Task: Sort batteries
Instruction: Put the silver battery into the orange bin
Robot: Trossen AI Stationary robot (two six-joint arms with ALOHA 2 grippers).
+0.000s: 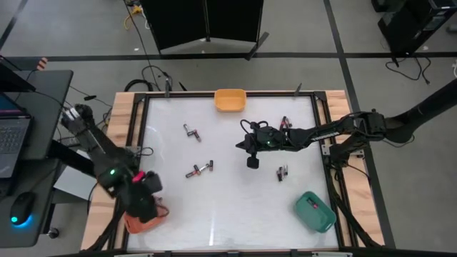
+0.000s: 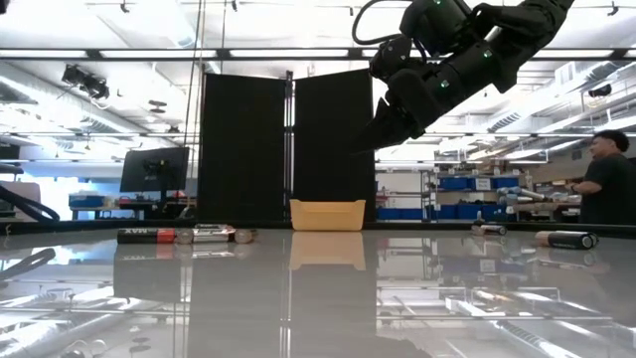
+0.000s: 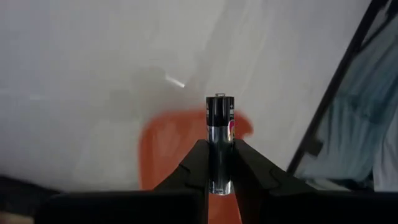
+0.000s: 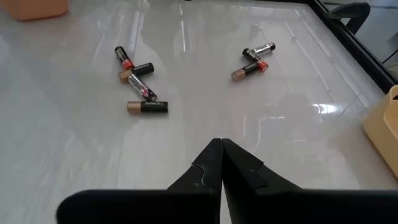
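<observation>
My left gripper (image 3: pixel 219 148) (image 1: pixel 145 191) hangs at the table's near left corner, over a red bin (image 3: pixel 168 149) (image 1: pixel 146 220), shut on a dark and silver battery (image 3: pixel 219 118) with a pink mark. My right gripper (image 4: pixel 221 152) (image 1: pixel 251 155) hovers shut above the middle of the table, touching nothing. Loose batteries lie flat on the white table in small groups: a cluster (image 4: pixel 140 87) (image 1: pixel 200 170), a group of three, and others near the right edge (image 1: pixel 285 123) (image 1: pixel 282 172). My left gripper pinches the battery's lower half (image 3: pixel 219 168) between its two fingers (image 3: pixel 198 163). The battery lies along the fingers, and its dark capped end (image 3: pixel 219 102) sticks out past the tips. It is lifted clear, above the red bin.
A yellow-orange bin (image 1: pixel 230 100) (image 2: pixel 326 214) stands at the middle of the far edge and a green bin (image 1: pixel 314 210) at the near right corner. A raised frame rims the table. A person (image 2: pixel 606 179) stands in the room beyond the right side.
</observation>
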